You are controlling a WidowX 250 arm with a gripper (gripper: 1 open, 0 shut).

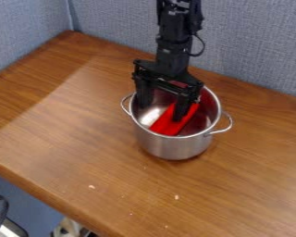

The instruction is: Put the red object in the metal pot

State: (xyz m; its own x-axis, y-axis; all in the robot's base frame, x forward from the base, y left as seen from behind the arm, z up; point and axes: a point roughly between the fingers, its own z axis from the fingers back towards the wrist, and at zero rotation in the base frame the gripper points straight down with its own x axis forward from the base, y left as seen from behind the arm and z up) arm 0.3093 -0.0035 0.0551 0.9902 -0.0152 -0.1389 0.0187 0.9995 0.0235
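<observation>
The metal pot [176, 141] stands on the wooden table, right of centre. Inside it the red object [183, 118] leans tilted against the inner wall, its red colour mirrored in the shiny steel. My gripper [166, 103] points straight down over the pot's mouth with its black fingers [141, 95] spread wide, the tips dipping just inside the rim. The jaws are open and the red block lies between and below them, not pinched. One loop handle [228, 124] shows at the pot's right side.
The brown wooden table [64, 111] ends in a front edge running diagonally at the lower left. A grey-blue wall [40, 23] stands behind the table. The black arm [178, 28] rises above the pot.
</observation>
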